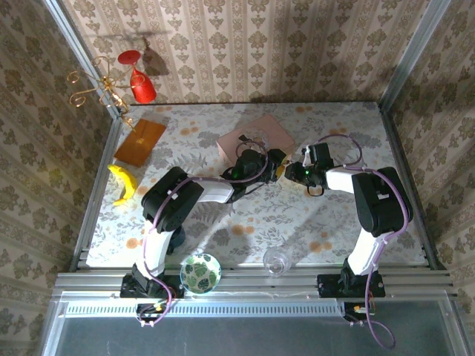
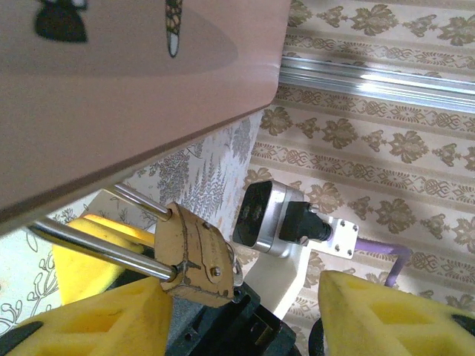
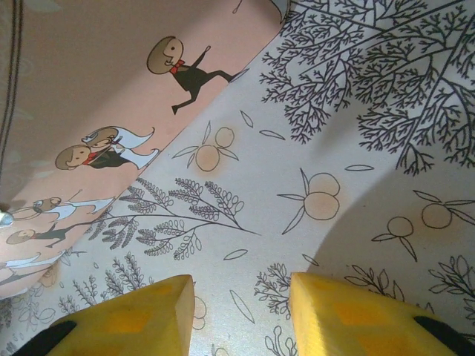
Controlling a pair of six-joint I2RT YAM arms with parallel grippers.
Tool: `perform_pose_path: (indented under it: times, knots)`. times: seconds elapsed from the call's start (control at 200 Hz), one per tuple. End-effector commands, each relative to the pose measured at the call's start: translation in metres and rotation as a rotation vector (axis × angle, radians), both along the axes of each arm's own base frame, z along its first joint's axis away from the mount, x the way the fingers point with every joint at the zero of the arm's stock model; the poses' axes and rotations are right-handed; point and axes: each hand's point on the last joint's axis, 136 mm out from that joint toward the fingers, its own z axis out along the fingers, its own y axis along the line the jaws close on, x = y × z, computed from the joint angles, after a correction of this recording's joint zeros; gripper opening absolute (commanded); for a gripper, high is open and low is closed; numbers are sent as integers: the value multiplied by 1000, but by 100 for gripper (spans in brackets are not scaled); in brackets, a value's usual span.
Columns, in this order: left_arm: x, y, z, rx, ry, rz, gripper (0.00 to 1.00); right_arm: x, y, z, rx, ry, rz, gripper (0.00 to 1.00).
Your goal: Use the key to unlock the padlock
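The padlock (image 2: 197, 256) has a tan, worn body and a silver shackle that runs left under the pink picture-lidded box (image 2: 133, 89). It leans against the left yellow pad (image 2: 96, 319) of my left gripper (image 2: 241, 297). The jaws stand open, with a wide gap to the right pad (image 2: 393, 311). A thin metal loop shows at the lock's right edge; I cannot make out the key. My right gripper (image 3: 241, 315) is open over the flowered cloth beside the pink box (image 3: 89, 89), nothing between its pads. From above, the left gripper (image 1: 276, 165) and the right gripper (image 1: 295, 172) meet tip to tip at the pink box (image 1: 256, 137).
The right arm's wrist camera (image 2: 271, 219) is close behind the padlock. On the table are a banana (image 1: 123, 183), an orange-brown board (image 1: 141, 141), a red glass (image 1: 139, 81) by a gold stand (image 1: 96, 85), a green patterned bowl (image 1: 200, 271) and a clear glass (image 1: 275, 260).
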Motion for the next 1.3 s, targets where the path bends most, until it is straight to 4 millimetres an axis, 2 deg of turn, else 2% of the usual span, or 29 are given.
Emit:
perform_pose_path:
  times: [0.0, 0.165, 0.2, 0.225, 0.485, 0.605, 0.66, 0.7, 0.775, 0.97, 1.135, 1.221, 1.296]
  knots:
    - [-71, 62, -184, 367, 535, 40, 58, 2, -12, 0, -65, 14, -29, 40]
    - [-78, 63, -192, 377, 551, 33, 61, 7, -17, 1, -73, 18, -48, 40]
    - [-79, 63, -192, 379, 552, 32, 69, 8, -17, 2, -79, 17, -51, 40]
    - [-79, 64, -193, 383, 551, 31, 72, 8, -19, 2, -84, 20, -57, 40]
    - [-79, 62, -197, 428, 536, 28, 72, 3, -20, 3, -92, 19, -58, 40]
    - [-85, 74, -204, 487, 539, 30, 72, 0, -24, 8, -110, 9, -52, 40]
    - [-87, 82, -204, 516, 514, 35, 76, 0, -25, 16, -113, -18, -41, 40]
    - [-89, 89, -205, 544, 500, 39, 87, 2, -25, 22, -104, -40, -35, 41]
    - [-90, 97, -203, 596, 473, 32, 100, 10, -24, 32, -46, -77, -26, 42]
    - [-84, 105, -194, 662, 417, 37, 100, 39, -15, 37, 37, -85, -16, 40]
    - [-81, 119, -190, 724, 380, 43, 100, 58, -6, 37, 84, -87, -14, 28]
    - [-72, 123, -187, 740, 341, 41, 100, 63, 1, 34, 104, -78, -4, 20]
    - [-62, 124, -183, 759, 301, 22, 100, 65, 10, 29, 112, -69, 12, 17]
